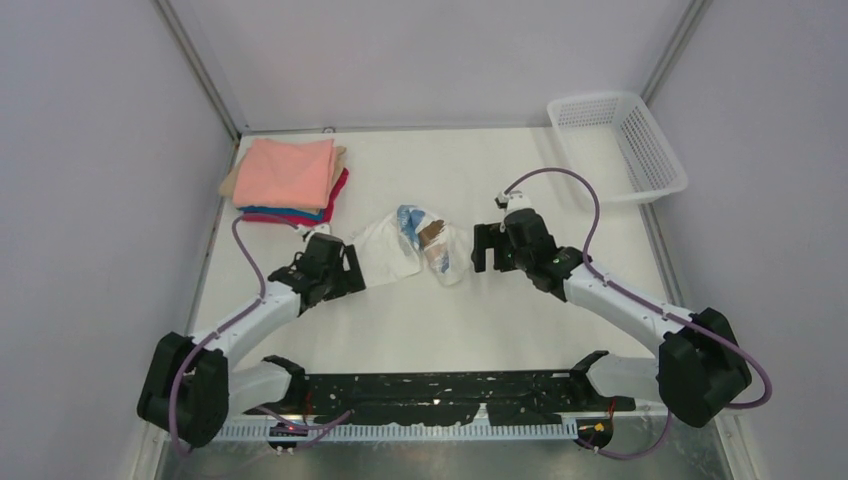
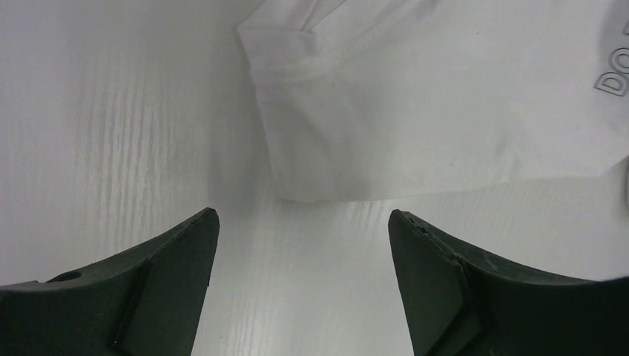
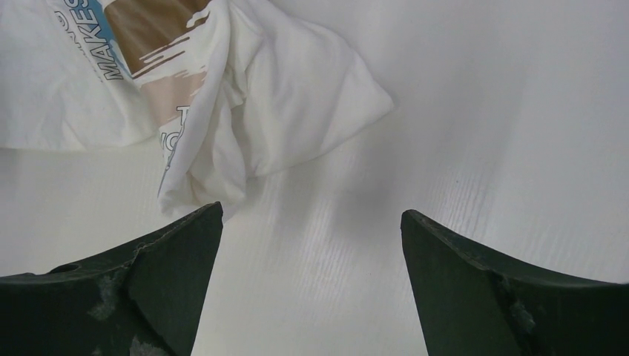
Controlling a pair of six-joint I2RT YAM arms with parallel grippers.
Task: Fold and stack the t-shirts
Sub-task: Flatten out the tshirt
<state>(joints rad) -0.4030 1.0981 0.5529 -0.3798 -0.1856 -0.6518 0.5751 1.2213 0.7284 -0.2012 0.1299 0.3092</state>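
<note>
Low, left pincer (image 1: 356, 268) and right pincer (image 1: 484, 248) flank the white t-shirt (image 1: 415, 242), agape.

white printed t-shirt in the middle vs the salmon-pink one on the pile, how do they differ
The white t-shirt with blue and brown print is crumpled; the salmon-pink cloth t-shirt is folded into a flat rectangle. The white one lies alone on the white table; the pink one tops a stack of folded shirts. The white one is printed, the pink plain. Both are soft cloth.
</note>
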